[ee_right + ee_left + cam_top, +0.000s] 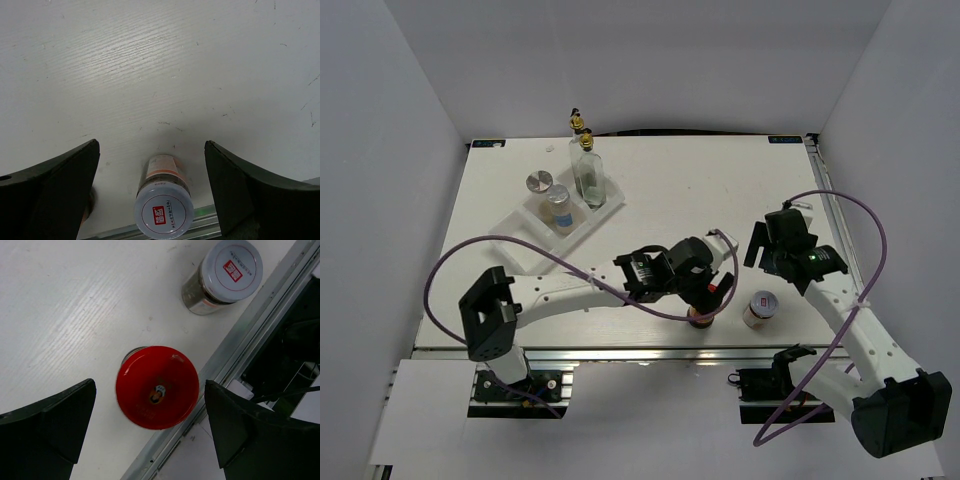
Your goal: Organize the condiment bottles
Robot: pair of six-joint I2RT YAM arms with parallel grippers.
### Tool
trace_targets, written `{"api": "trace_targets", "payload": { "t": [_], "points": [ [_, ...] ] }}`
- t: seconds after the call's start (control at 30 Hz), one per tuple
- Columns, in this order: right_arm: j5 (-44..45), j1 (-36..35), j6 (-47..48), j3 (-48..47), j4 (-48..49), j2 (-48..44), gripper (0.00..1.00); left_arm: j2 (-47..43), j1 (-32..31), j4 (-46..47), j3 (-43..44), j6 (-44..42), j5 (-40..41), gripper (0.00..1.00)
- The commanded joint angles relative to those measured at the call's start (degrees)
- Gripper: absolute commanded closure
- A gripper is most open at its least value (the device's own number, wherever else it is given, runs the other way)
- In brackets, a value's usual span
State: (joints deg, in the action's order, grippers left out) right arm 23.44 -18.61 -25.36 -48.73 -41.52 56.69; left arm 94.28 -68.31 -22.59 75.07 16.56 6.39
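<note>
I have two arms of white tube with chunky black joints, my left arm (560,290) and my right arm (850,325) alike. A purple cable (825,192) loops along each (a small green light (812,257) glows at my right wrist). My jaws are matte black, blunt wedges.

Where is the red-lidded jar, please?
The red-lidded jar stands at the table's near edge, centre, beneath the left gripper's open fingers, with the white-lidded jar to its right.
</note>
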Motion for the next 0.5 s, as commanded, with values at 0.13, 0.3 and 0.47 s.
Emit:
{"api": "trace_targets", "payload": {
  "t": [0.13,0.3,0.47],
  "points": [
    [-1.6,0.7,1.0,1.1,4.1,-1.7,0.11,6.2,-1.6,-4.4,6.2,1.2,0.2,0.02],
    [-2.4,0.6,1.5,1.5,4.8,-3.2,0.11,8.1,-1.8,-7.6,7.5,2.5,4.4,0.16],
    [-2.9,0.6,1.7,2.4,5.1,-4.0,0.11,6.5,-1.8,-6.3,6.8,3.7,8.4,0.61]
  ]
}}
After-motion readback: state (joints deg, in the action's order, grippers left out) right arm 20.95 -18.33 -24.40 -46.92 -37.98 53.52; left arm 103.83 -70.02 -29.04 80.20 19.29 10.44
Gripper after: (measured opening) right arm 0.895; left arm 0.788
